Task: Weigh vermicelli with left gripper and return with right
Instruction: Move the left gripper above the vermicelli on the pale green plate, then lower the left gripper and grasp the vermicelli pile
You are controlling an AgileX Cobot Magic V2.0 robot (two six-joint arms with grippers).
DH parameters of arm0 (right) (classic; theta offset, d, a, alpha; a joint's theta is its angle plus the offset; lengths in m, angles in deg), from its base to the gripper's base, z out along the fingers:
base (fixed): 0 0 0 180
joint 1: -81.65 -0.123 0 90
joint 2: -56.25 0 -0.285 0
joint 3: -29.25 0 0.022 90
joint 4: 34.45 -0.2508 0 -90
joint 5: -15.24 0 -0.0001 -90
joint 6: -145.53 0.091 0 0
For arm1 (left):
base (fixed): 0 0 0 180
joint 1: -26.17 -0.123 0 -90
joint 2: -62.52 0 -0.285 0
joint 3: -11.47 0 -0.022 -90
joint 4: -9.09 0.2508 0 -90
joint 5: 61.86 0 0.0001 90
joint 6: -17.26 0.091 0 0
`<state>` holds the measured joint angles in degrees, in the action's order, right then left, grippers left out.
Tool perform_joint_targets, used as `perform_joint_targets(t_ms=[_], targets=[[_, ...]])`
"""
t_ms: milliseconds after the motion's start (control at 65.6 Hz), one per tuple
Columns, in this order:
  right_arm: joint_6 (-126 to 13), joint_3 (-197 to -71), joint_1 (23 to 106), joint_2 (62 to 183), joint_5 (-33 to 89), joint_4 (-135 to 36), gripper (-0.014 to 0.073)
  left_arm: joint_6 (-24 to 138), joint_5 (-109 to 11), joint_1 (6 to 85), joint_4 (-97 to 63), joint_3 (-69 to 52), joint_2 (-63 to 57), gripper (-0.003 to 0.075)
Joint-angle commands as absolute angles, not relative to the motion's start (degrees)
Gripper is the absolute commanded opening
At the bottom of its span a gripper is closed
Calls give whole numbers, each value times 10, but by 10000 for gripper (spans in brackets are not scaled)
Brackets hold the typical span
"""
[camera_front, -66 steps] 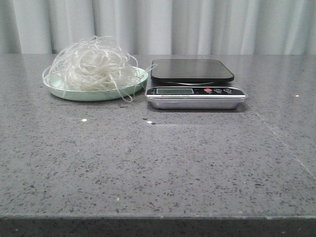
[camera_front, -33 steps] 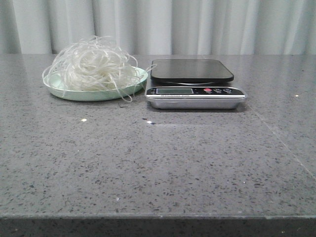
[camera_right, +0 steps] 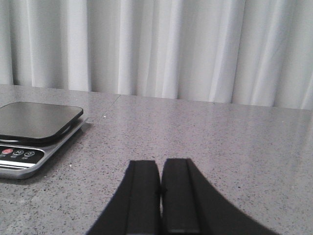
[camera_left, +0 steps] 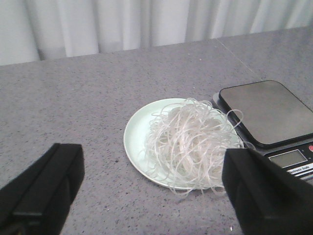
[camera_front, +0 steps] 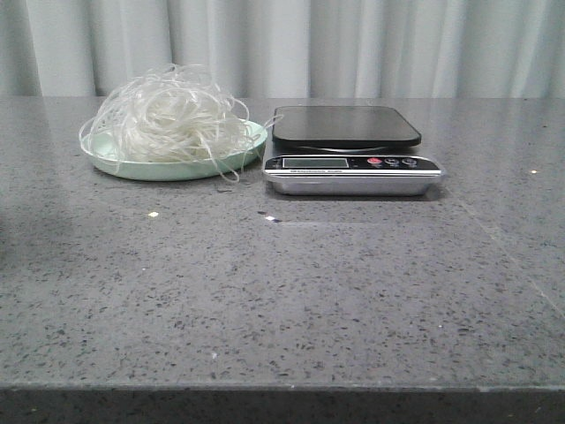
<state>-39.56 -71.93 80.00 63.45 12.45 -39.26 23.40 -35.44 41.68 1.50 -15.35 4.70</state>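
Note:
The vermicelli (camera_front: 169, 117) is a fluffy tangle of thin white strands heaped on a pale green plate (camera_front: 115, 163) at the back left of the table. It also shows in the left wrist view (camera_left: 190, 142), on the plate (camera_left: 137, 134). The left gripper (camera_left: 151, 183) is open and empty, its black fingers spread wide, above the table short of the plate. The right gripper (camera_right: 160, 166) is shut and empty, over bare table to the right of the scale (camera_right: 34, 134). Only a dark bit of the left gripper shows in the front view.
A kitchen scale (camera_front: 349, 150) with a dark weighing pad and a silver front panel stands right beside the plate; nothing lies on its pad. It also shows in the left wrist view (camera_left: 266, 112). A pale curtain (camera_front: 309, 44) hangs behind the grey speckled table.
The front view has shifted very slightly. The vermicelli, plate and scale have not moved.

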Motion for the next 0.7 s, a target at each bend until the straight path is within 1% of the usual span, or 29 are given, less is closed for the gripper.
perform_joint_targets(t_ms=[0, 259, 518, 686], targets=[[-400, -724, 803, 626, 75, -385, 181, 234, -384, 433, 10, -86, -26, 637], [-400, -724, 803, 626, 75, -385, 181, 233, -296, 441, -22, 52, -222, 637], [-400, -724, 803, 626, 75, -385, 181, 233, -244, 446, -51, 133, -340, 637], [-400, -724, 803, 626, 75, -385, 181, 233, -214, 470, -51, 164, -400, 636]])
